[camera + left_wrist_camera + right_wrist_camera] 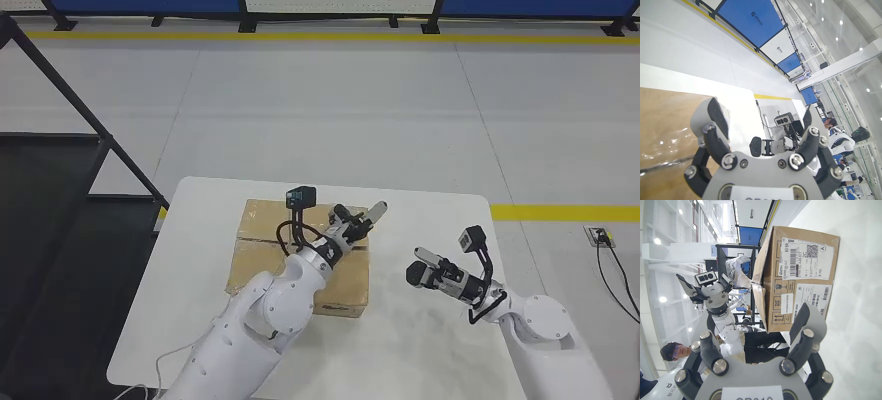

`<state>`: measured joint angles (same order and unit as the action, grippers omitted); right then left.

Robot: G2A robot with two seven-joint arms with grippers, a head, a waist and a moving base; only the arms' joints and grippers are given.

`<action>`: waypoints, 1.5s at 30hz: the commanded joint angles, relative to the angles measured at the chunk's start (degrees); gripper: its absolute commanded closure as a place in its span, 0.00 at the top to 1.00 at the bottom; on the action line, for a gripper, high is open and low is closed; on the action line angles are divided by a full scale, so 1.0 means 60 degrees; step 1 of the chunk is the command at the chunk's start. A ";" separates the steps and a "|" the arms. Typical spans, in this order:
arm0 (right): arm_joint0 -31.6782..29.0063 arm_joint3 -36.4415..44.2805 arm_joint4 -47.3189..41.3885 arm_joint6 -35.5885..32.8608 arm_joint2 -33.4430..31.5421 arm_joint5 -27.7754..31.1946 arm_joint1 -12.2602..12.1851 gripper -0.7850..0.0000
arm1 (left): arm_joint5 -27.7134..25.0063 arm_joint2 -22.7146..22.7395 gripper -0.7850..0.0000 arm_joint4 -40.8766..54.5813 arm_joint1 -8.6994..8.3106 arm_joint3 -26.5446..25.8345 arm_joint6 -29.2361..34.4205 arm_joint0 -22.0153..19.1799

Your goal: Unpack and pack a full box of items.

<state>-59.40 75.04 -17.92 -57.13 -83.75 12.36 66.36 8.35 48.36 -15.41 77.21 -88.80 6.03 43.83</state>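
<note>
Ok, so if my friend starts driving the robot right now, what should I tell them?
Left gripper: open, above the top of the box; a scrap of clear tape seems to cling to it.
Right gripper: open and empty, beside the box, facing its labelled side.
Box: on the white table, flaps down.
Done: tape looks partly lifted off the top seam.
Left: open the flaps, take everything out, then pack it back.
</note>
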 commanded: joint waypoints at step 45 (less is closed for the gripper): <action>-0.0144 0.2501 -0.0201 0.0018 0.0007 0.0094 -0.0352 1.00 | -0.1258 0.6441 1.00 0.0845 -0.0134 -0.3927 0.0687 0.2900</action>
<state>-62.01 89.57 -20.58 -57.18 -85.60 14.15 64.12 1.07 81.01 -11.89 76.76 -111.61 9.82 59.12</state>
